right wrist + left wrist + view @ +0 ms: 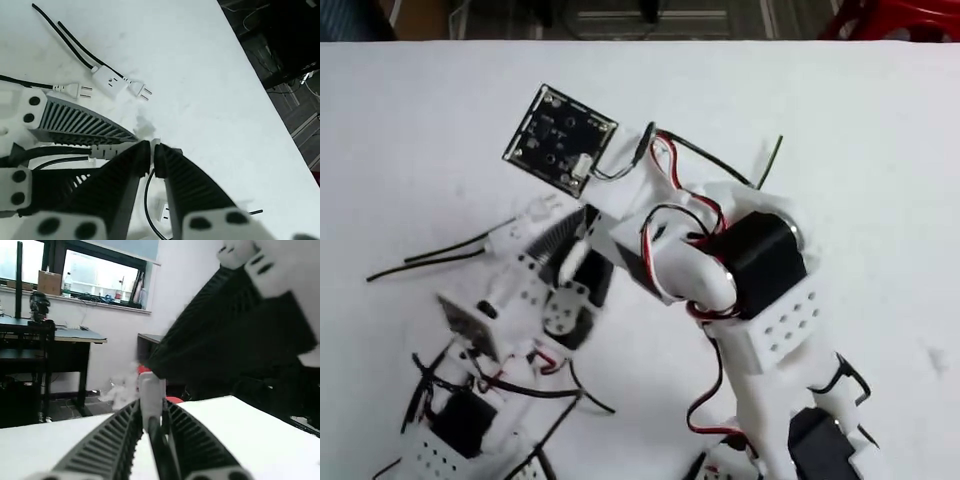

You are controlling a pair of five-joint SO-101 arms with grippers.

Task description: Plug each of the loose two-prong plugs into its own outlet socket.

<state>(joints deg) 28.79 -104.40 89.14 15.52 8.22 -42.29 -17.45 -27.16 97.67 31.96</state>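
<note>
Nearest, clamped between the left hand's (151, 407) ribbed fingers: a white plug (151, 389) on black cord, over the white worktop (240, 430). Behind, a dark desk (65, 335) below a window (100, 275). Right hand (152, 147) pinched together at that plug's tip; a loose 2-prong plug (75, 90) beyond.

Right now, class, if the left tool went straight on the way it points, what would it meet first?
Most likely the right tool: the left tool, shut on a plug, points straight at it, with the plug's front end close to it. How close is unclear.
</note>
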